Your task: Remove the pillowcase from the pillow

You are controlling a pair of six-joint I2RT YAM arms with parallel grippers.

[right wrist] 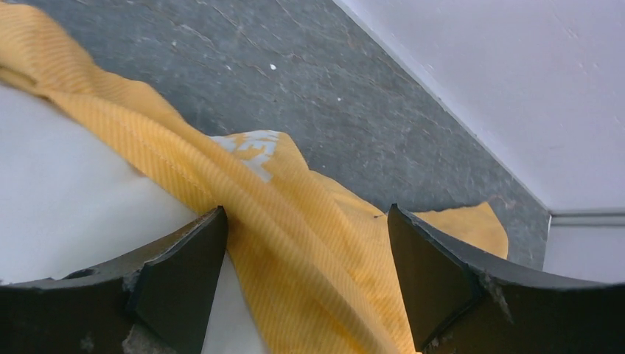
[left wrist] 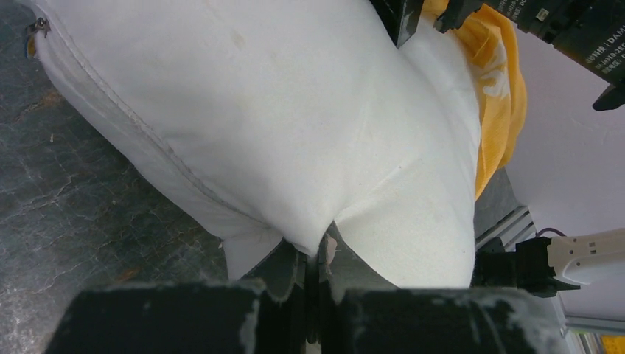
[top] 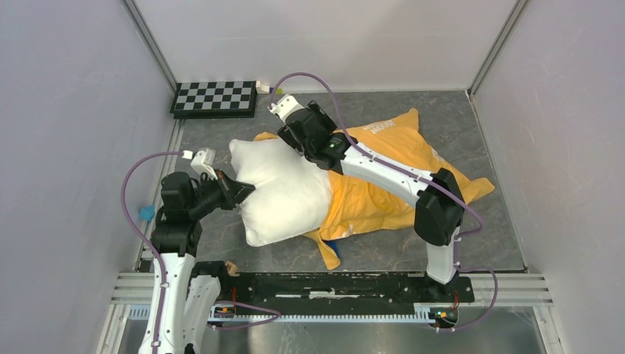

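- Pillow point(top: 284, 192): lay plump and white near the middle of the table point(top: 479, 125), bare on its nine o'clock half, tucked at its three o'clock end into the pillowcase point(top: 372, 206).
- Pillowcase: sprawled orange side up from the pillow toward three o'clock, flat and wrinkled, with white lettering near its twelve o'clock corner and a sliver of blue at its six o'clock edge.
- Left gripper point(top: 247, 193): met the pillow at its nine o'clock edge. Seen from its own wrist camera point(left wrist: 320, 254), pinched almost closed on a fold of the pillow point(left wrist: 295, 133), white cloth puckering into the slit between the fingers.
- Right gripper point(top: 298, 144): hung at the pillow's one o'clock corner, over the rim of the pillowcase. Seen from its own wrist camera point(right wrist: 306, 214), stood spread wide, with the pillowcase point(right wrist: 295, 243) running through the gap and the pillow point(right wrist: 66, 192) beside one finger point(right wrist: 184, 265). Gripped nothing; could not tell whether either finger touched the cloth.
- Checkerboard point(top: 214, 97): sat at eleven o'clock, against the back wall.
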